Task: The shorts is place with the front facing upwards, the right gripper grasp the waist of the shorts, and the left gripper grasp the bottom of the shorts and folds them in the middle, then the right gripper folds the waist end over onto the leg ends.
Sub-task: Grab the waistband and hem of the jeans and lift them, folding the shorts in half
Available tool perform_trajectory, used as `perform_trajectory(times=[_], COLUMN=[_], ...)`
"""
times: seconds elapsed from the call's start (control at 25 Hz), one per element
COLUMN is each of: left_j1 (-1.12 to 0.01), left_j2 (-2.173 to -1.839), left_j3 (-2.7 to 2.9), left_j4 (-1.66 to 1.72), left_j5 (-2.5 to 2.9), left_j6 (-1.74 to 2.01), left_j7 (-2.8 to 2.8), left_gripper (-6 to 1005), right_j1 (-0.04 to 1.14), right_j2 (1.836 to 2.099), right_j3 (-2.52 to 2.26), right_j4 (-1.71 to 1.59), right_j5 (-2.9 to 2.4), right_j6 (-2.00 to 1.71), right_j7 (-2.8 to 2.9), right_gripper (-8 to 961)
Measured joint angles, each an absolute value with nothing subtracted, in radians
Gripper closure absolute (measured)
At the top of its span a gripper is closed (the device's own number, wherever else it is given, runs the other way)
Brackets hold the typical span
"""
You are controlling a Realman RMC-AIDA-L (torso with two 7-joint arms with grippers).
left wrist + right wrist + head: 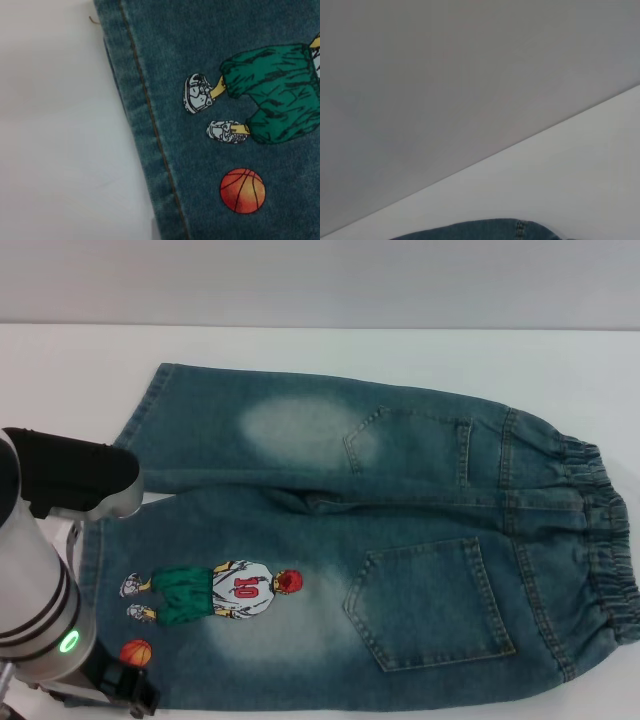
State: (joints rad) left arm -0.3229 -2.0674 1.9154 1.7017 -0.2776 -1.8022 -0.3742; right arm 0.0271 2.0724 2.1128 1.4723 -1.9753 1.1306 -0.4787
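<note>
Left gripper [125,690]: positioned low at the near corner of the printed leg, beside the orange ball [136,652]. Only a black part of the claw shows past the arm's silver body, so whether its fingers are spread or closed, and whether they hold any cloth, cannot be told. The left wrist view shows none of them, just the hem [150,125] running past white table [55,130] and part of the print beside it.

Outward from that gripper: the bottom of the shorts [95,540] lies just beside it, hems straight and flat. The placement fits a grasp at the leg hem, judged as the step in hand and not yet confirmed.

Farther out: the shorts [400,540] lie spread flat and unfolded, cartoon player [215,592] and patch pockets showing on the upper face. The waist [600,540] sits at the far end from the left gripper, gathered and ruffled, untouched.

Right gripper: not visible in any view. Its wrist camera shows only table [570,170] and a sliver of denim [485,230], suggesting it stands off the garment.
</note>
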Motion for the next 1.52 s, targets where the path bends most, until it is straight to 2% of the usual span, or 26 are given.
perform_trajectory(times=[0.36,0.56,0.92,1.32,1.52], left_j1=[-0.359,-0.358,-0.371,-0.367,-0.366], left_j2=[-2.063,-2.062,-2.063,-2.062,-2.064], left_j3=[1.91,1.907,1.908,1.907,1.908], left_j4=[1.685,1.681,1.699,1.708,1.709], left_j5=[-0.313,-0.314,-0.308,-0.307,-0.307], left_j6=[-1.832,-1.842,-1.842,-1.839,-1.842], left_j7=[-0.354,-0.35,-0.351,-0.353,-0.354], left_gripper=[175,271,667,924,988], right_j1=[0.032,0.032,0.031,0.027,0.031], right_j2=[2.072,2.072,2.072,2.074,2.073], right_j3=[2.132,2.147,2.154,2.179,2.179], right_j4=[1.473,1.472,1.461,1.456,1.447], right_j5=[-1.974,-1.963,-1.94,-1.939,-1.938], right_j6=[1.151,1.158,1.166,1.175,1.175], right_j7=[-0.488,-0.495,-0.511,-0.52,-0.521], right_gripper=[204,204,202,203,202])
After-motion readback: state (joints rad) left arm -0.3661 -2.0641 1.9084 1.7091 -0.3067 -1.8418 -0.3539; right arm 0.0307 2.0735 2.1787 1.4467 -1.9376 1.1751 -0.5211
